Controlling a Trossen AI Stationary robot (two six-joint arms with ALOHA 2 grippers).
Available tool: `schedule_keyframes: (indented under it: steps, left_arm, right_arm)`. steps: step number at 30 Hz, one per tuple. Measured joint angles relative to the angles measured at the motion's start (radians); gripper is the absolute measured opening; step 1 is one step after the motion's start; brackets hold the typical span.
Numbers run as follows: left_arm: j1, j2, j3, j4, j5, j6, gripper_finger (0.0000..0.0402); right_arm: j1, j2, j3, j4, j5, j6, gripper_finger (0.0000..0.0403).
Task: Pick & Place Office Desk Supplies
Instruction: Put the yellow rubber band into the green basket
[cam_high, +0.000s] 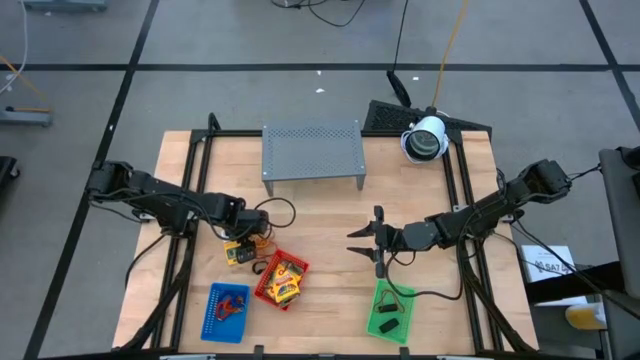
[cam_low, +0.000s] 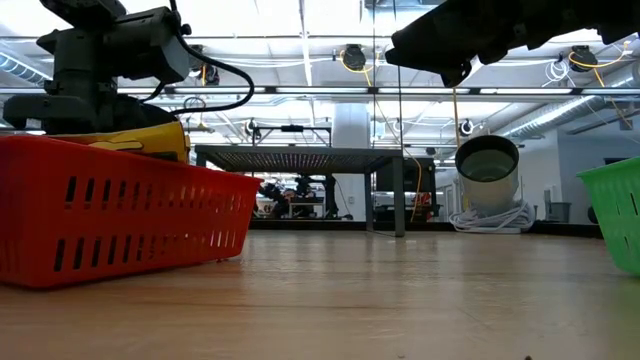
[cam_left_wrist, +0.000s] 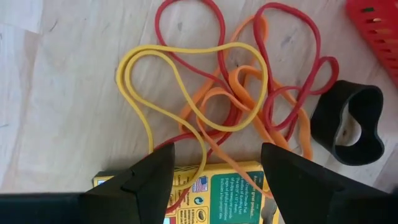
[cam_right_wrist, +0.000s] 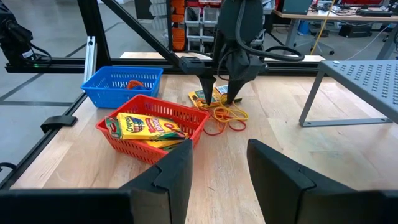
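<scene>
packet: the wrist picture's edge cuts it off, and the left fingers hide its corners
green tray: the low view shows only one end
small dark things in green tray: too small to tell
blue tray: something red inside, too small to name

Both arms are showing matte black jointed housings with black cables looping alongside; the left gripper and right gripper are carrying dark, wedge-shaped fingers.
</scene>
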Motion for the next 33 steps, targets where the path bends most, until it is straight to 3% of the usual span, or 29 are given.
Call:
schedule_keyframes:
  steps: [8, 33]
  left_arm:
    - [0.0, 0.0, 0.0, 0.001, -0.062, -0.058, 0.0248]
    - [0.083, 0.0, 0.0, 0.027, 0.008, -0.088, 0.0248]
  right_arm:
    - [0.0, 0.0, 0.0, 0.0, 0.0, 0.0, 0.0141]
    - [0.0, 0.0, 0.0, 0.0, 0.0, 0.0, 0.0141]
